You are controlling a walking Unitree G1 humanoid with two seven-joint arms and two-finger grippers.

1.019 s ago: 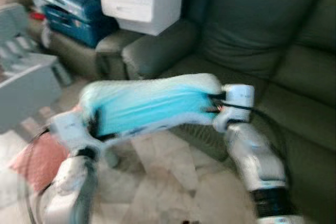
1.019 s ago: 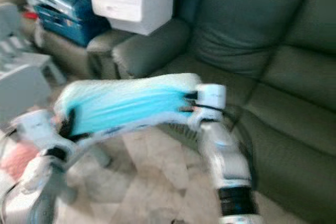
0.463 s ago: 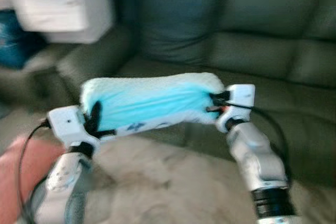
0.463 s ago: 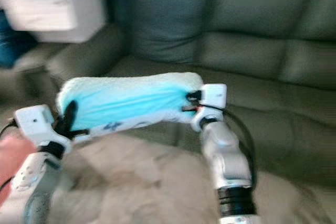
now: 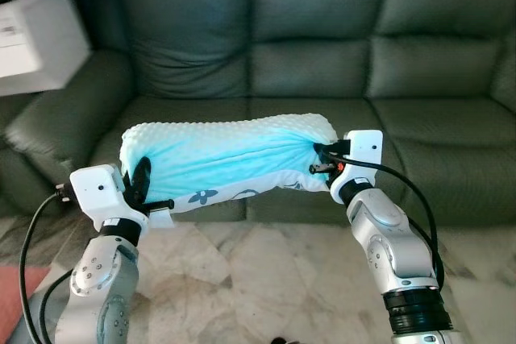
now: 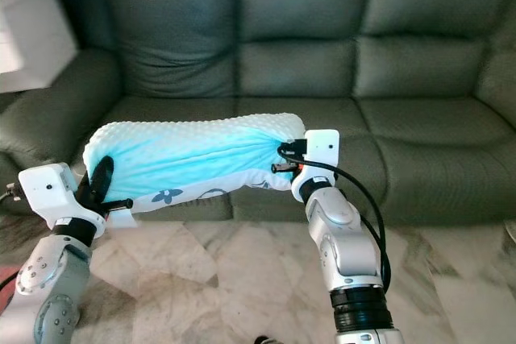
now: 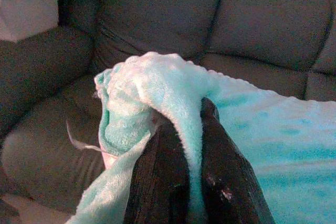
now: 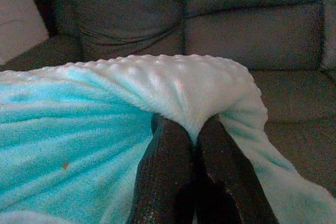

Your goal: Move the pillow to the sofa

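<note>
Both grippers, left (image 5: pixel 142 184) and right (image 5: pixel 321 159), pinched the pillow (image 5: pixel 230 159) by its ends just before the sofa (image 5: pixel 322 70); carrying it level over the seat looked wise.

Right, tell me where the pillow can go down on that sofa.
The sofa seats lie bare: the middle cushion behind the pillow, and the right one. The left armrest side is tighter, beside a white box.
</note>
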